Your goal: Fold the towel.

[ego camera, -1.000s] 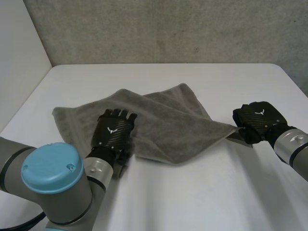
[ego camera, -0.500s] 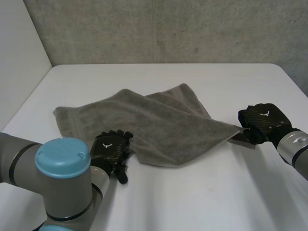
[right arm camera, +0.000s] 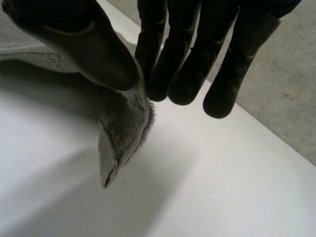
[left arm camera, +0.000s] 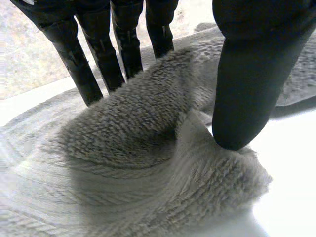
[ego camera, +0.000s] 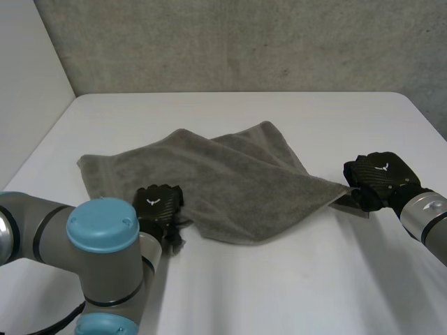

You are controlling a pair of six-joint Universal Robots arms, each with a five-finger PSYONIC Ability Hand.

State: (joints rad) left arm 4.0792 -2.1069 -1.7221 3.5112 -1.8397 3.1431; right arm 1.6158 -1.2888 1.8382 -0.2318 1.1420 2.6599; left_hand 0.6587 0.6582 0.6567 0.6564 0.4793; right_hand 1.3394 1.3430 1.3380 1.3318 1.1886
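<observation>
At the right corner of the towel (ego camera: 237,188) your right hand (ego camera: 380,180) pinches it; your left hand (ego camera: 158,204) pinches its near edge.

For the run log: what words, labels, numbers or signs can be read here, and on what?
No words or numbers can be read.
A small white emblem, no letters, on the back of the left hand.
The same emblem on the right hand.
The towel is plain grey, unprinted.

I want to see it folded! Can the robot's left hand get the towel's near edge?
Probably yes. The left hand sits at the near edge of the towel, its fingers and thumb bunching cloth between them; nothing blocks it.
</observation>
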